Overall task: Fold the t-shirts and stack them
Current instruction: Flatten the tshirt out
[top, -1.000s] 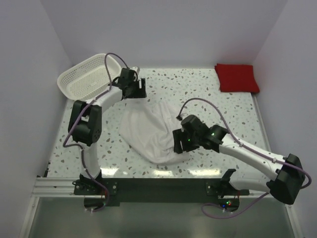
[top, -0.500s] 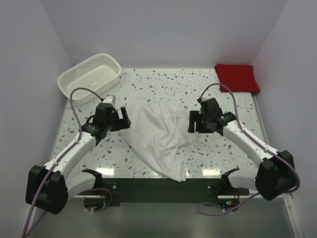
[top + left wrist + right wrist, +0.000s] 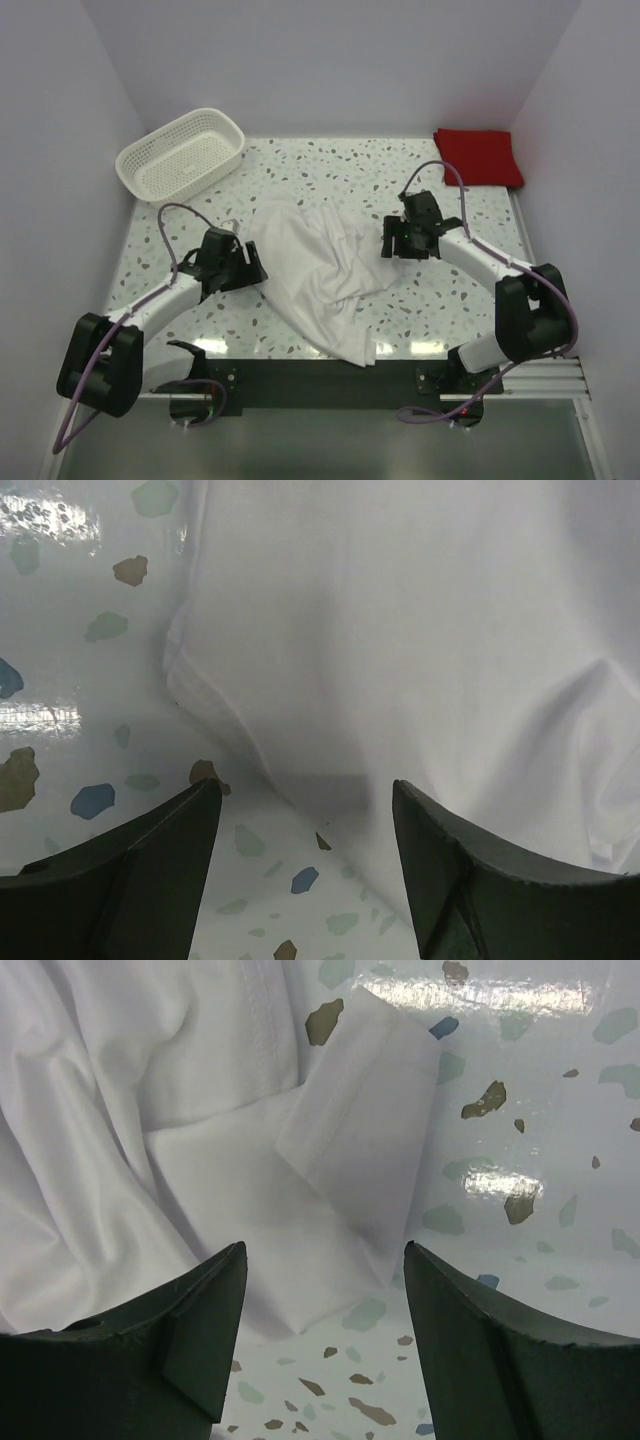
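The white t-shirt (image 3: 318, 270) lies crumpled in the middle of the table, one end hanging toward the near edge. The red t-shirt (image 3: 478, 156) lies folded at the far right corner. My left gripper (image 3: 255, 265) is open and empty, low at the shirt's left edge; in the left wrist view (image 3: 305, 810) white cloth (image 3: 400, 650) lies just ahead between the jaws. My right gripper (image 3: 385, 243) is open and empty at the shirt's right edge; in the right wrist view (image 3: 325, 1270) a folded-over sleeve (image 3: 365, 1150) lies just ahead of the jaws.
A white lattice basket (image 3: 182, 153) stands at the far left corner. The speckled table (image 3: 340, 170) has walls on the left, back and right. A black rail runs along the near edge.
The left arm swung back from beside the basket to the shirt's left edge. The right arm moved from the shirt's near part to its right edge. The shirt spread toward the near edge.
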